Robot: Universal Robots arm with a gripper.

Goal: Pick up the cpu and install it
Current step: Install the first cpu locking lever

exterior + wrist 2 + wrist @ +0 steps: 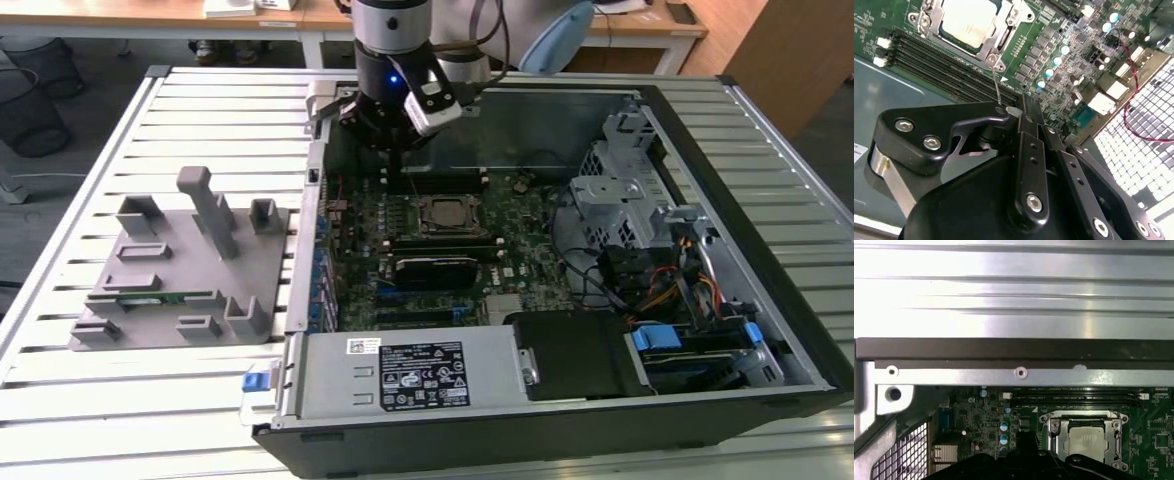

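When the exterior view is read from its left, a grey fixture (180, 270) is met first, standing on the table (80, 160) beside the open case (561, 440). Further right, the gripper (387, 160) is held low over the board (521, 215), near the case's far wall. The cpu (443, 212) is found just beyond it toward the exterior view's right, seated flat in the socket (443, 228), silver top up, and apart from the gripper. A drive cage (627, 190) and cables are seen at the far right.

In the second wrist view the gripper (1021, 111) is closed, its fingers (1026, 135) pressed together with nothing between them. The cpu (966, 20) is framed by the socket's metal frame (999, 47), and a thin wire lever (997, 87) runs from the frame's corner to the fingertips; whether it is touched cannot be told. In the first wrist view the cpu (1086, 440) is likewise seen lying in the socket.

The step in hand is judged to be the locking of the socket. It would be done well if the lever were pushed slowly and squarely, so that it does not slip off the tip, and if the memory slots (949, 67) beside it were kept clear.
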